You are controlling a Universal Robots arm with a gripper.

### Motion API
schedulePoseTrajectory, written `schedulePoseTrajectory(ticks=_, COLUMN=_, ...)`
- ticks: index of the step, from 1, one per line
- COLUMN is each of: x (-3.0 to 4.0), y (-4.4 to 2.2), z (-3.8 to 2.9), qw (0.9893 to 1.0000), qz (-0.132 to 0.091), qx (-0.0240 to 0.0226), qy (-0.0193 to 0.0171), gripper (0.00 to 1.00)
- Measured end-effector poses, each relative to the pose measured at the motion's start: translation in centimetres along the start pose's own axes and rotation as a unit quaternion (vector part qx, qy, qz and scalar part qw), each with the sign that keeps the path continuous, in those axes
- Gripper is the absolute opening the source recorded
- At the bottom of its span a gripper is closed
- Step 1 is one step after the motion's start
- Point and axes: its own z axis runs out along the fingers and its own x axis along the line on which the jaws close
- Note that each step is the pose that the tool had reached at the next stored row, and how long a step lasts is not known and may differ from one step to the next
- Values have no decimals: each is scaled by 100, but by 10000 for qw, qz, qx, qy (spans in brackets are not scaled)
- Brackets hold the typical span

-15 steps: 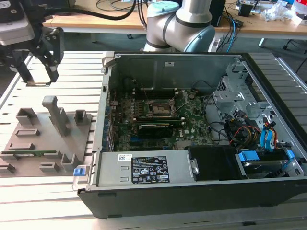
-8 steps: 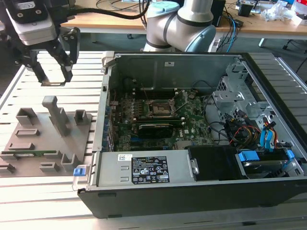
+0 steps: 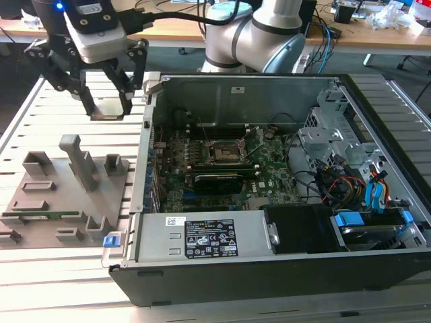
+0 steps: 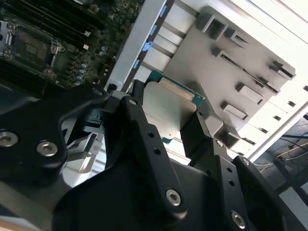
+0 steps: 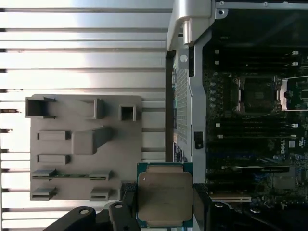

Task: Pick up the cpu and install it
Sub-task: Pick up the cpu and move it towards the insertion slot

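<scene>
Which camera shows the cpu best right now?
The first wrist view: the cpu lies face-on, its metal top showing between the jaws. The second wrist view shows it slanted, partly behind the jaws; the exterior view, a thin sliver.

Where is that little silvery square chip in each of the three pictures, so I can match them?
Exterior view: the cpu is gripped in the tool, on the exterior view's left of the computer case.
First wrist view: the cpu faces the camera flat-on, in the tool.
Second wrist view: the cpu is seen slanted, in the tool.
Shared landmark: the grey holder plate.
</scene>
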Motion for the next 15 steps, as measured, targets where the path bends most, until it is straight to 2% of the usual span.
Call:
schedulePoseTrajectory(ticks=2, x=-49, y=1, z=1, qw=10000, qz=0, qx=1, qy=0, gripper=55)
schedulePoseTrajectory(ticks=5, x=-191, y=3, z=5, qw=10000, qz=0, qx=4, qy=0, gripper=55)
schedulePoseTrajectory(ticks=10, x=-441, y=7, z=10, qw=10000, qz=0, qx=8, qy=0, gripper=55)
schedulePoseTrajectory(ticks=15, x=-730, y=13, z=17, qw=10000, qz=0, qx=11, qy=1, gripper=55)
